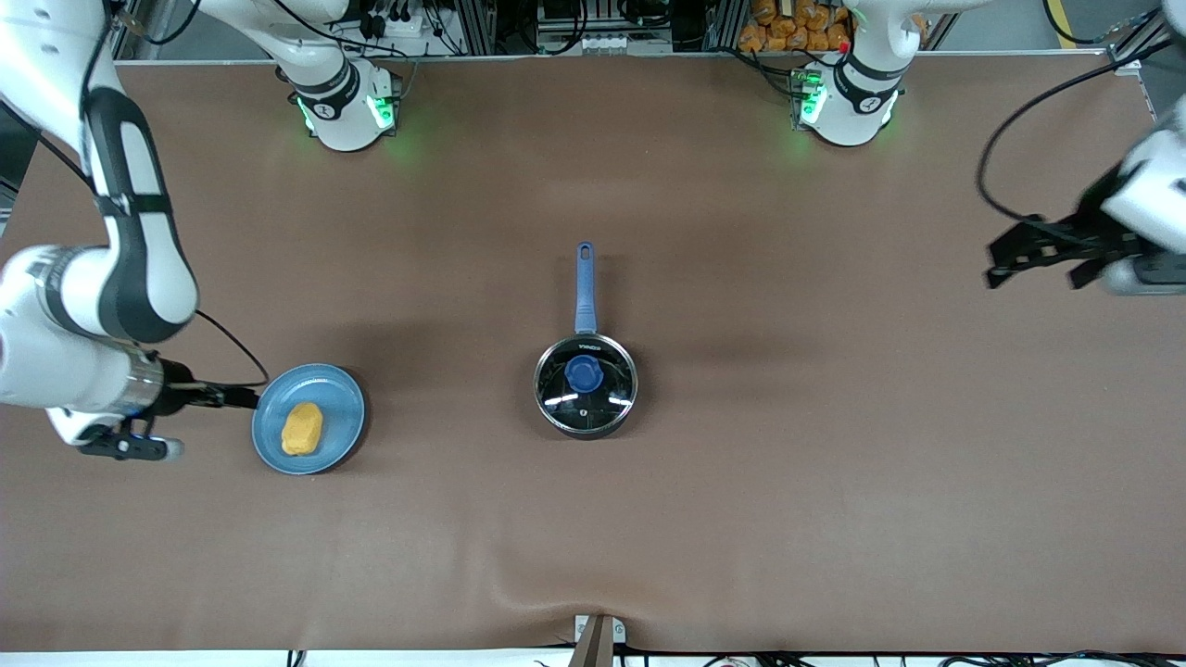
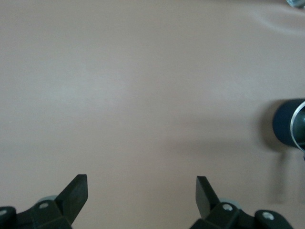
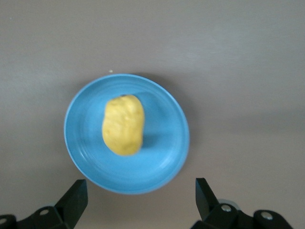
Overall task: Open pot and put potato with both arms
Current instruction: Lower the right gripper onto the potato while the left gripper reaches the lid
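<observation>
Both grippers, left gripper (image 2: 142, 191) and right gripper (image 3: 141, 193), hold wide-open, empty jaws.

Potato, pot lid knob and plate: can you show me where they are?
potato (image 1: 302, 429), front view, middle of its bumpy top.
pot lid knob (image 1: 584, 373), front view, center of the blue knob.
plate (image 1: 341, 389), front view, bare blue part beside the potato.

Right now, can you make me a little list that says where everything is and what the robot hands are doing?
pot: small black saucepan, blue handle, mid-table
lid: glass, blue knob, on the pot
potato: bumpy yellow lump, on plate
plate: flat light-blue dish, toward the right arm's end
right gripper: open, beside the plate
left gripper: open, over bare table
</observation>
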